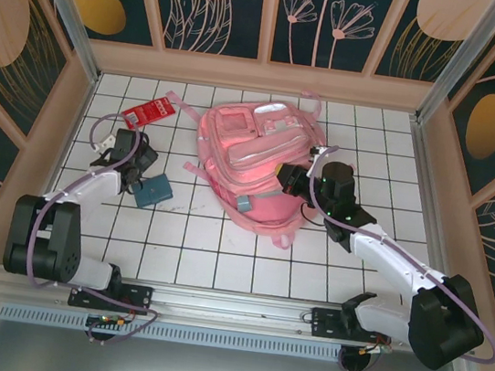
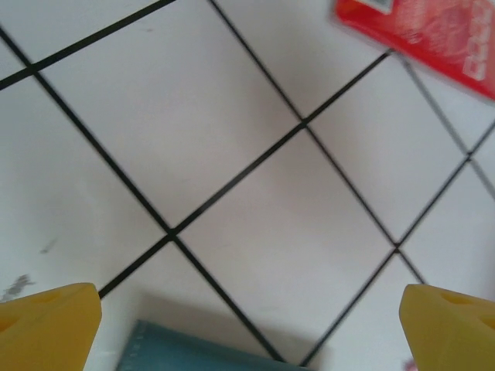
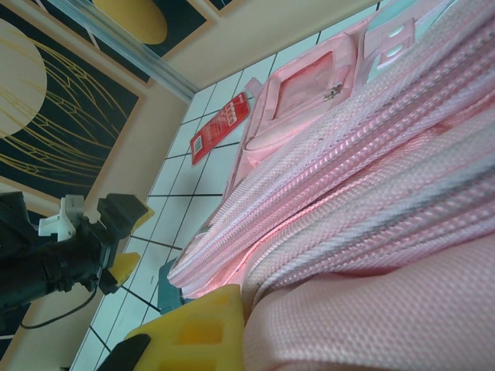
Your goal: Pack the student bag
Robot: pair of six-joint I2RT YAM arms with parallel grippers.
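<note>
The student bag [image 1: 249,161], a large pink backpack with front pockets, lies flat in the middle of the tiled table. My right gripper [image 1: 291,181] is at its right side. In the right wrist view one yellow finger [image 3: 197,332] presses against folded pink bag fabric [image 3: 371,201], and the other finger is hidden under it. My left gripper [image 1: 138,166] hovers left of the bag with its yellow fingertips [image 2: 48,325] wide apart and nothing between them. A teal flat case [image 2: 193,352] lies just beneath it.
A red packet [image 1: 149,114] lies on the tiles beyond the left gripper, also at the corner of the left wrist view as the red packet [image 2: 433,39]. The teal case [image 1: 153,191] sits between the left arm and the bag. Dark plant-patterned walls in beige frames ring the table.
</note>
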